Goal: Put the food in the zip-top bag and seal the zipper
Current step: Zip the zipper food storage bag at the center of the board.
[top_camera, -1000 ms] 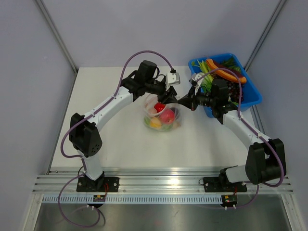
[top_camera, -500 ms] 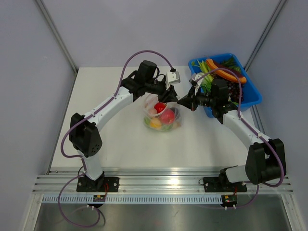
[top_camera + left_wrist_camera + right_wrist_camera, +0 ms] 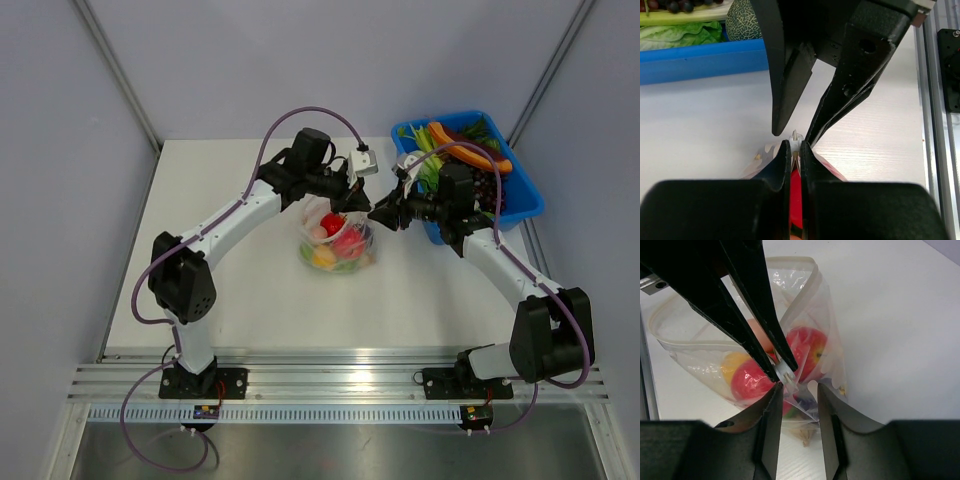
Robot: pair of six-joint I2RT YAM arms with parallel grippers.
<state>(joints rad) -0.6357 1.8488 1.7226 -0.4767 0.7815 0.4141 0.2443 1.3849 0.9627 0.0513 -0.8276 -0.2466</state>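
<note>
The left tool [image 3: 795, 145] is pinched fully closed on the zipper [image 3: 790, 260], its two fingertips meeting on a small white end piece at the right-hand corner of the zip-top bag [image 3: 831, 330]; thin clear film and a sliver of red show between its fingers in the left wrist view. The right tool [image 3: 799, 388] faces it tip to tip at that same corner of the bag, its fingers parted with a clear gap; the bag's crinkled edge lies in that gap, and I cannot tell whether either finger touches the film; it grips nothing.

The bag lies on the white tabletop [image 3: 250, 290], just below and left of the two meeting tools in the top view; its mouth gapes on the side away from the pinched corner, the pale zipper strip curving round the opening. The food [image 3: 343, 245] sits inside the bag: a red apple [image 3: 808, 353] closest to the pinched corner, a second red piece [image 3: 752, 382] beside it, a yellow piece [image 3: 734, 364] and an orange one [image 3: 758, 333] deeper in.

To the right of the bag, beyond the right tool's wrist, stands a blue tray [image 3: 522, 206]; it holds lettuce [image 3: 680, 35], a netted melon [image 3: 742, 22], dark grapes [image 3: 670, 6] and an orange carrot [image 3: 468, 152].
</note>
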